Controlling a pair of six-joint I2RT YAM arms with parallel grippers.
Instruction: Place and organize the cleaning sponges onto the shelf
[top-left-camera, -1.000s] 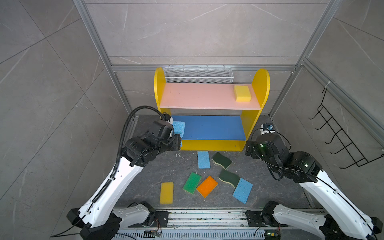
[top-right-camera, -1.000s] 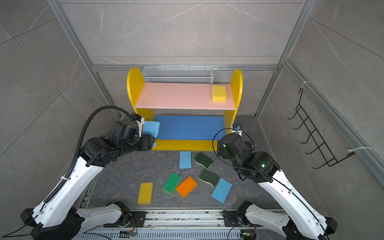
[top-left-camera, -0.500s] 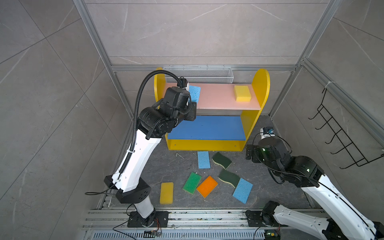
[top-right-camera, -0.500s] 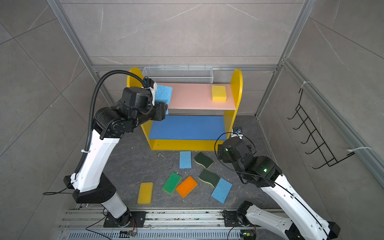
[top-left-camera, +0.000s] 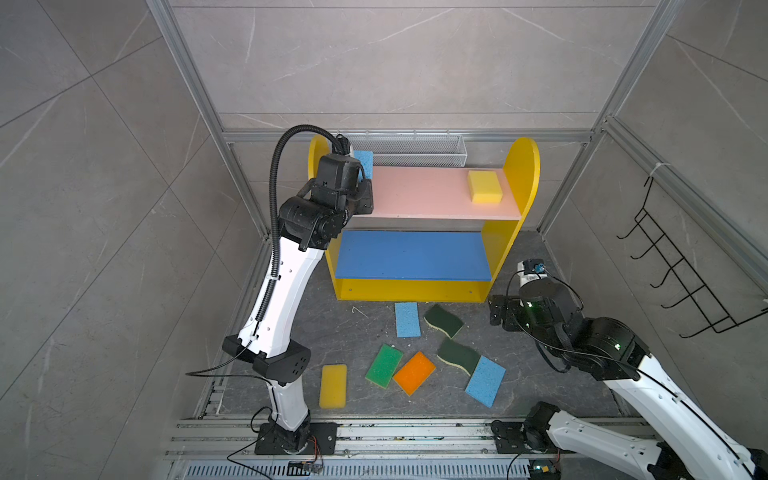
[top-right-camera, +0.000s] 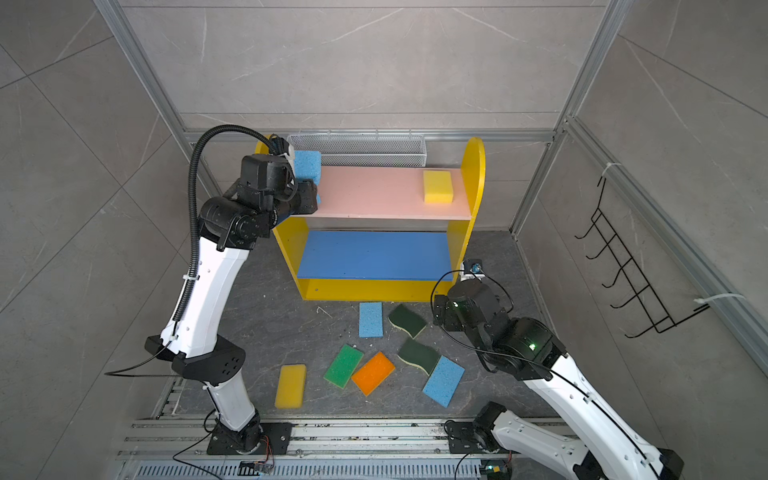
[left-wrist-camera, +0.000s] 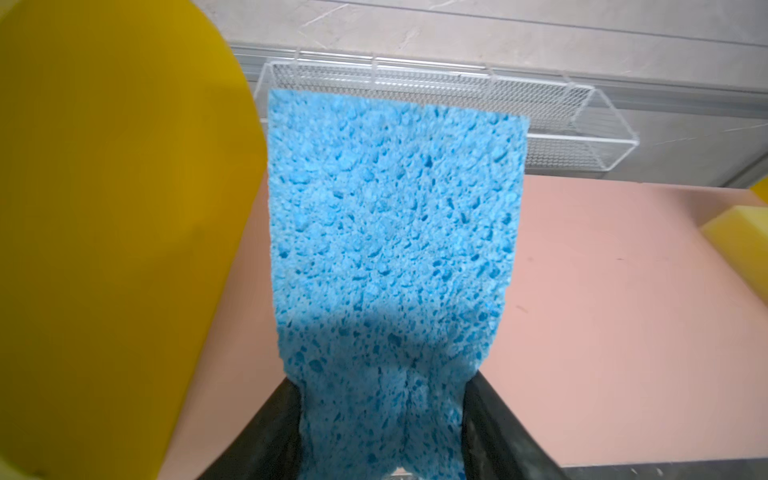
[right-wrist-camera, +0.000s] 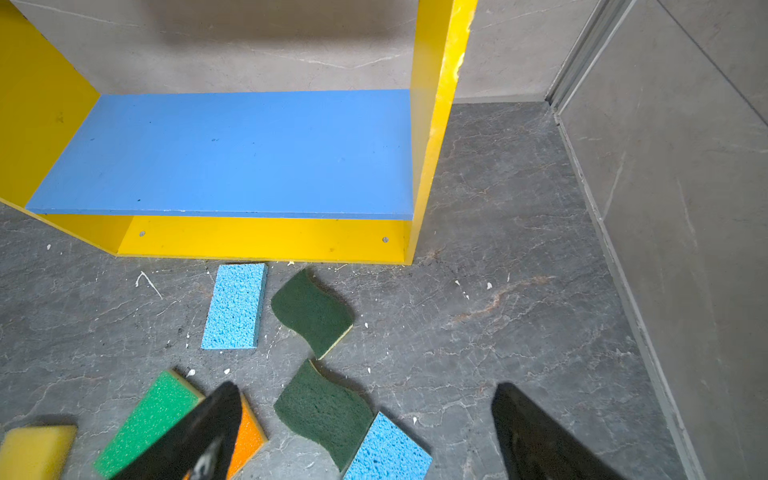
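My left gripper (left-wrist-camera: 380, 395) is shut on the short end of a light blue sponge (left-wrist-camera: 390, 232), which it holds over the left end of the shelf's pink upper board (top-left-camera: 428, 195), close to the yellow side panel (left-wrist-camera: 116, 208). A yellow sponge (top-left-camera: 484, 187) lies at that board's right end. The blue middle board (top-left-camera: 411, 253) is bare. On the floor in front lie two light blue sponges (top-left-camera: 407, 319) (top-left-camera: 485, 381), two dark-green wavy ones (top-left-camera: 444, 321) (top-left-camera: 458, 354), an orange (top-left-camera: 414, 372), a green (top-left-camera: 384, 365) and a yellow one (top-left-camera: 333, 386). My right gripper (right-wrist-camera: 365, 395) hangs open above the floor, right of them, holding nothing.
A white mesh basket (top-left-camera: 409, 149) hangs on the back wall just behind the shelf top. A black wire hook rack (top-left-camera: 681, 282) is on the right wall. Metal rails (top-left-camera: 374, 436) run along the front edge, and tiled walls close in both sides.
My left arm has lifted the light blue sponge from beside the blue board up to the pink board's left end. The right gripper has drifted slightly down and toward the front edge, still open.
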